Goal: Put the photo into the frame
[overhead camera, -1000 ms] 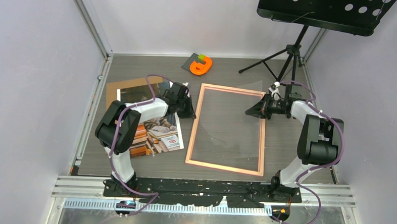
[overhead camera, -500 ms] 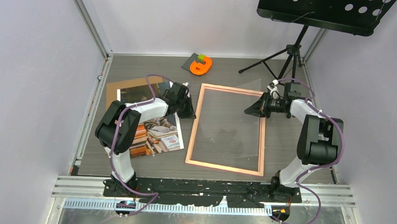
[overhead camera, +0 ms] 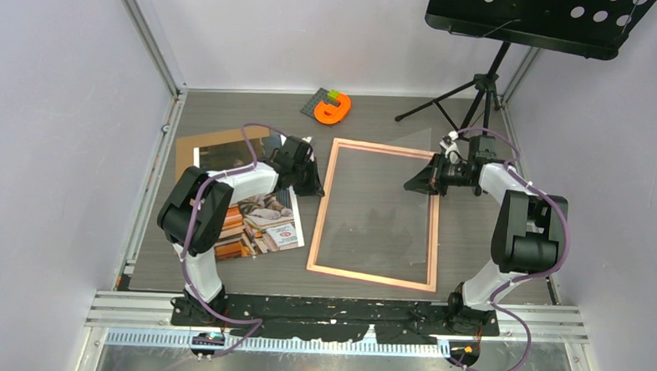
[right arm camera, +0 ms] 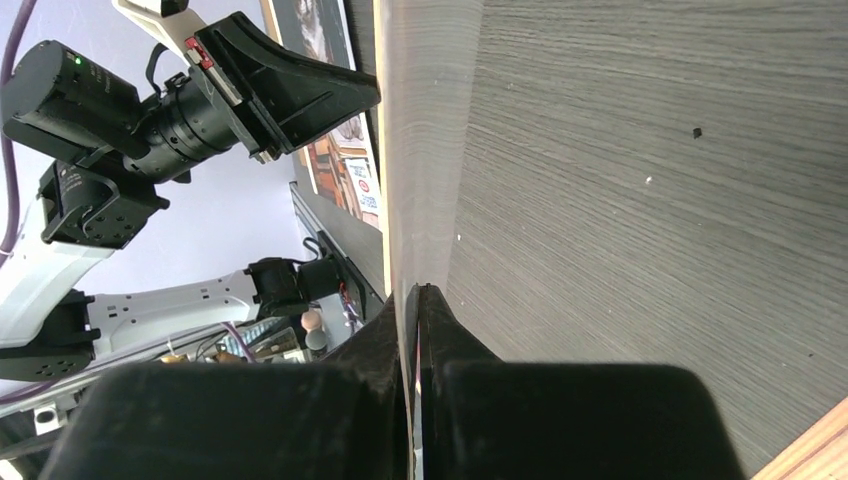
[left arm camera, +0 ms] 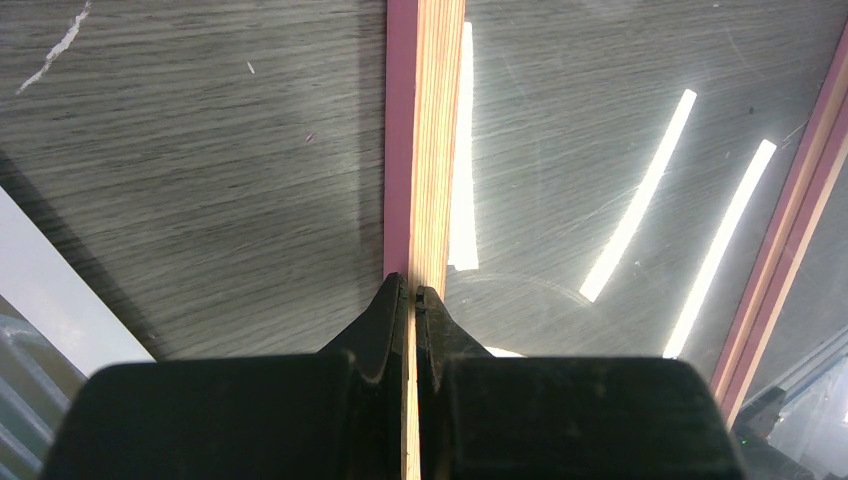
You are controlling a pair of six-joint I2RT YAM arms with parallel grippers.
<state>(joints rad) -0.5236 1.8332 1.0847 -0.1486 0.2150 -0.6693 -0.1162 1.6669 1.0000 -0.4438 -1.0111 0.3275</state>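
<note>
Both are clamping shut: left gripper (left arm camera: 415, 292) on the frame (left arm camera: 425, 120), right gripper (right arm camera: 415, 292) seemingly on its pane (right arm camera: 425, 150); that thin edge could slip.

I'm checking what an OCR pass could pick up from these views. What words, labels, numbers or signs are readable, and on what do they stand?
No text reads clearly in any view.
Red-and-white label on a book pictured in the large paper print of a cat on book stacks: has lettering, too small to read.
Book spines in that print: blurred.
Orange plastic piece at the far edge: no text visible.
</note>
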